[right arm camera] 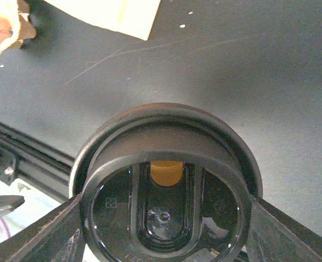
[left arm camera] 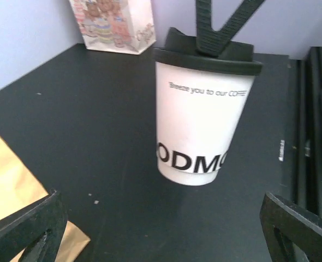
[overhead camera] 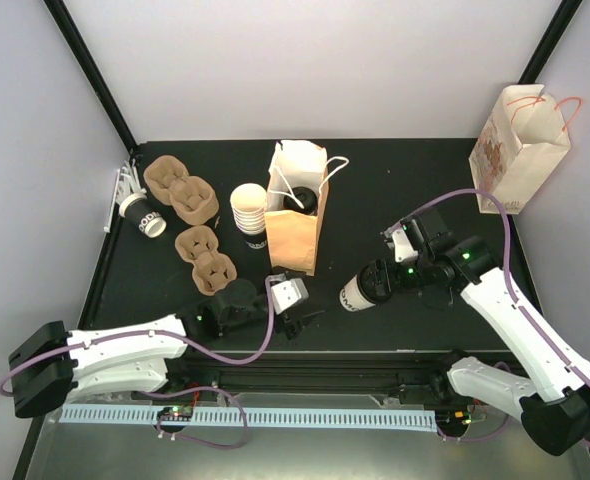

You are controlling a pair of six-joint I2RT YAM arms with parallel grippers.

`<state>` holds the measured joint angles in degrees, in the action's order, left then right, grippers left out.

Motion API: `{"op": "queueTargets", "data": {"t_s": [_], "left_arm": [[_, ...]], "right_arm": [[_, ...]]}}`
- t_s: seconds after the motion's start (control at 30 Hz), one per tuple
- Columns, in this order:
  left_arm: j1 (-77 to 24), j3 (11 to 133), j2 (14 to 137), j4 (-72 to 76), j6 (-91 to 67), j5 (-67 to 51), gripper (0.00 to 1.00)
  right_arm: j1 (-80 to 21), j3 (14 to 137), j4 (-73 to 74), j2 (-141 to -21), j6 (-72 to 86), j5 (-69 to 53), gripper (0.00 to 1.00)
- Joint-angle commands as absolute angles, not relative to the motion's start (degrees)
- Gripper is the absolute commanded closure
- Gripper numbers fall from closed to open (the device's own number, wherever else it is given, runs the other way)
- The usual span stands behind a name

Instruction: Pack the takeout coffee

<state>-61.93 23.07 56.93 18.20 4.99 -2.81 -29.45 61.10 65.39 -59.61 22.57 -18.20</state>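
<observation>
Well left of the brown paper bag, one black-lidded white paper cup lies beside two brown moulded-pulp carriers; a second cup sits inside the bag. Near its front the left tool gapes empty; right of it, the right tool clamps a third cup.

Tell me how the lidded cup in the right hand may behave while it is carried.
The right hand grips the cup by its black lid only, so the body may slip off if the lid sits loosely. Its paper wall probably dents if squeezed hard.
</observation>
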Motion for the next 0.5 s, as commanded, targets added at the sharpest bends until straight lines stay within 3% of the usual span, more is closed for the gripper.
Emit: {"op": "queueTargets", "data": {"t_s": [0.0,0.2,0.47], "left_arm": [[-62.0,25.1,59.1,21.5,13.0,3.1,0.01],[-61.5,30.5,72.1,29.0,27.7,0.9,0.01],[-59.2,37.8,82.2,28.2,31.9,-6.6,0.01]], "right_arm": [[-29.9,61.6,65.4,-59.7,20.9,-10.3,0.31],[-30.0,61.6,67.5,-59.3,20.9,-4.4,0.31],[-31.7,59.3,66.1,-58.3,24.3,0.6,0.33]]}}
